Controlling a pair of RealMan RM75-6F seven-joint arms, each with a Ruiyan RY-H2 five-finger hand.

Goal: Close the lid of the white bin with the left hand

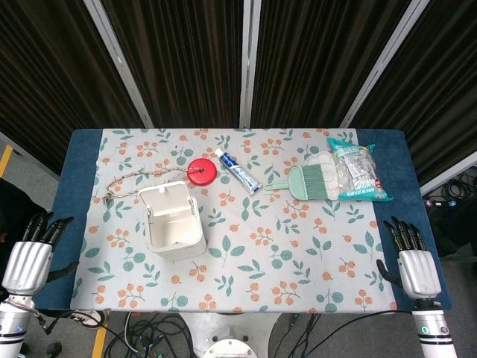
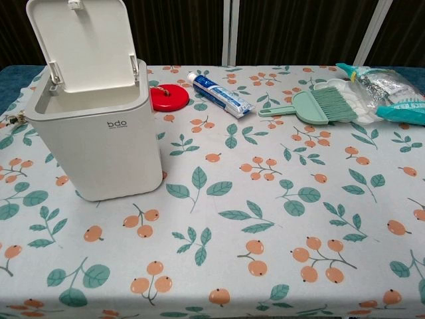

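White bin (image 2: pixel 99 143) upright, lid (image 2: pixel 83 43) raised; red disc (image 2: pixel 169 98), toothpaste tube (image 2: pixel 222 95), green brush (image 2: pixel 319 106) behind on floral cloth (image 2: pixel 265 219)

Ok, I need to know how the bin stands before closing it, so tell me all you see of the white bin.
The white bin is a squarish box that looks like plastic, with "bdo" printed on its front. Its hinged lid stands open, tilted up at the back, and the inside shows. It stands upright on the floral tablecloth, left of centre, near the red disc. No hand touches it.
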